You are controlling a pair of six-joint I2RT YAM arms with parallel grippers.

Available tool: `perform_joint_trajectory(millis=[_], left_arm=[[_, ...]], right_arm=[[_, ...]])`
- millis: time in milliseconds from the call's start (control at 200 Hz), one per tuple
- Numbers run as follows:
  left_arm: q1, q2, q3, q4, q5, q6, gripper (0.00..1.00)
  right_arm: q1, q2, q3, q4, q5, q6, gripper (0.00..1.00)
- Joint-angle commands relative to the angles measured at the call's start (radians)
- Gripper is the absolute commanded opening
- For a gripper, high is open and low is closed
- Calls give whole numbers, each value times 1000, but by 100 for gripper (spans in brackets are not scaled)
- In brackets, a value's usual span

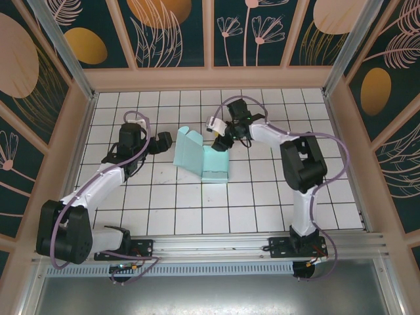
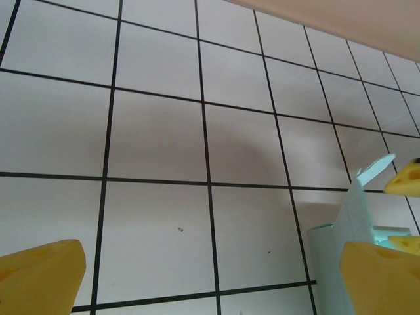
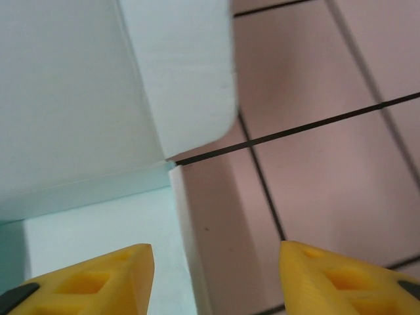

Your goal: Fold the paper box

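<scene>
Two grippers are flanking the paper box (image 1: 203, 161), which is sitting near the middle of the white tiled table (image 1: 164, 203). The box is showing as pale mint-blue thin card, only partly folded: a broad panel is standing tilted toward the left, its upper edge cut with a notch, while a low, box-shaped portion is lying at its right foot on the tiles. In the right wrist view the card (image 3: 65, 98) is presenting a smooth matte face, a flap with a rounded corner and a sharp crease where two panels are meeting. In the left wrist view an upright edge of the box (image 2: 325, 262) is rising just beside the right-hand yellow finger.

The left gripper (image 1: 163, 141) is hovering just left of the tilted panel, its fingers spread wide (image 2: 213, 269) and gripping nothing. The right gripper (image 1: 220, 141) is hanging over the box's right side, its fingers standing apart (image 3: 216, 262), one above the card and one above bare tile, clamping nothing.
</scene>
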Motion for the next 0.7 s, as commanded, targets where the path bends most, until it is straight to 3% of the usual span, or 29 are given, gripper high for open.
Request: perform_joint_trajectory(millis=[0, 175, 350, 470, 606, 696], left_arm=[[7, -16, -16, 5, -2, 18, 99], [7, -10, -23, 12, 2, 24, 98], [7, -9, -27, 20, 9, 25, 99], [7, -13, -28, 22, -4, 20, 99], [8, -11, -22, 8, -39, 12, 98], [7, -8, -16, 13, -35, 1, 98]], right_arm=[[18, 60, 90, -181, 1, -65, 48], [19, 87, 131, -197, 48, -44, 19], [15, 13, 37, -73, 86, 8, 3], [1, -79, -106, 141, 158, 138, 4], [-17, -196, -289, 418, 352, 404, 6], [-21, -270, -390, 503, 472, 556, 6]])
